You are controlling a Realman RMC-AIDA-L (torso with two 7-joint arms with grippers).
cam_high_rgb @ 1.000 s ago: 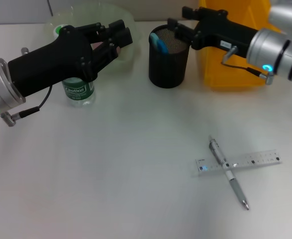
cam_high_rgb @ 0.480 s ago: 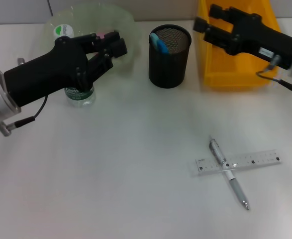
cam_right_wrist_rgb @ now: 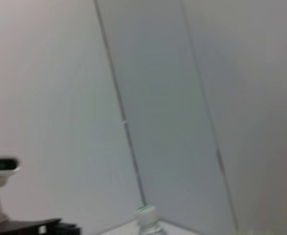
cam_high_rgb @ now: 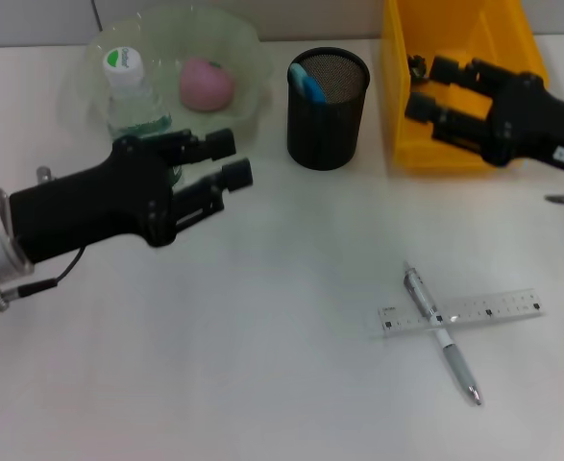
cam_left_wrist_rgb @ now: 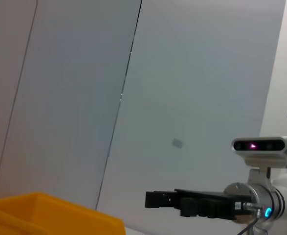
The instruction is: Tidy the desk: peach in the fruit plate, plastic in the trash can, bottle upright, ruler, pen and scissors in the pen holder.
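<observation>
Left gripper [cam_high_rgb: 226,158] hovers over the table [cam_high_rgb: 214,365] at about 10 o'clock, fingers spread and empty, just in front of the upright bottle [cam_high_rgb: 133,91] and the clear fruit plate [cam_high_rgb: 248,58] at 11 o'clock, where the pink peach [cam_high_rgb: 207,83] already sits. Right gripper [cam_high_rgb: 428,86] hangs in front of the yellow trash can [cam_high_rgb: 411,144] at 1 o'clock, jaws apart, nothing visible between them. The black mesh pen holder [cam_high_rgb: 327,110] at 12 o'clock holds blue scissors handles [cam_high_rgb: 305,83]; the pen [cam_high_rgb: 441,334] lies crossed over the clear ruler [cam_high_rgb: 474,310] at 4 o'clock.
</observation>
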